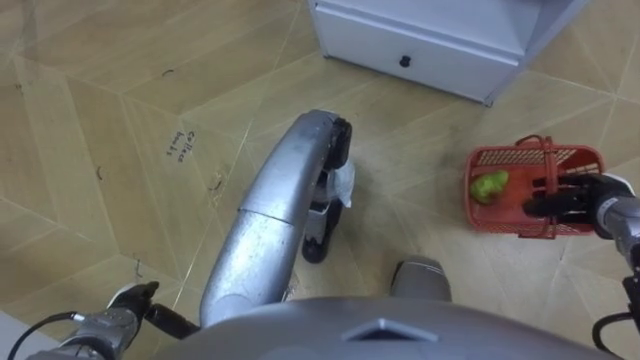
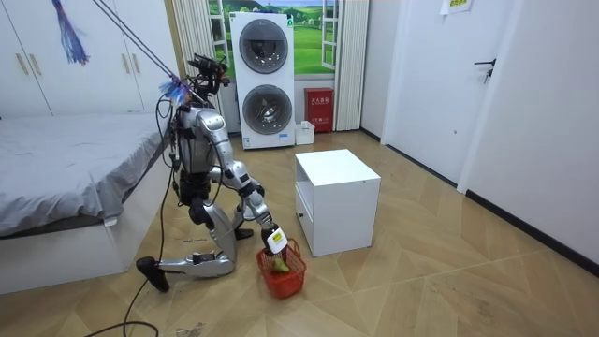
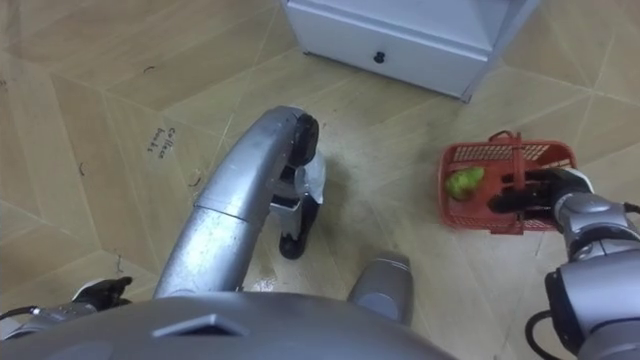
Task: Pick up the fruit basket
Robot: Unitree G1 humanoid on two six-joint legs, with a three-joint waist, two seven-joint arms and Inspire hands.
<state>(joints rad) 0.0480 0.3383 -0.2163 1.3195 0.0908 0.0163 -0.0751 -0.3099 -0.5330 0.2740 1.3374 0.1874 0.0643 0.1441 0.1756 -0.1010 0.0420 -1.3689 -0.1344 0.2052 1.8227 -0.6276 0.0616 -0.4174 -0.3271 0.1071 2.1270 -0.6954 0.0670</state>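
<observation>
Down low, you have the robot kneeling on the wooden floor (image 1: 90, 120), one shin flat, just left of the white cabinet (image 1: 430, 40) in the room view. A bed (image 2: 65, 178) lies behind it, and a stacked washer and dryer (image 2: 264, 80) stand against the far wall.

Fruit basket (image 1: 575, 158): red, slatted, sitting flat on the floor at the right of the eye views, near the cabinet's front but apart from it. Its handle (image 1: 547, 160) stands upright across the middle. A green fruit (image 1: 489, 186) lies inside at the left end.

Right hand (image 1: 580, 200): reaches in from the right, low over the basket's right half, dark against the red slats. It sits right at the handle, and the handle's bars cross in front of it. You cannot tell from either eye view whether it has closed on the handle or merely lies beneath it. In the room view the hand is at the basket's top edge.

Left hand (image 1: 135, 298): down at the lower left, close to the floor, well apart from the basket. It is wide open.

Cabinet drawer shows a small dark knob (image 1: 405, 61). A scrawled mark (image 1: 183, 146) is on the floor at far left.
</observation>
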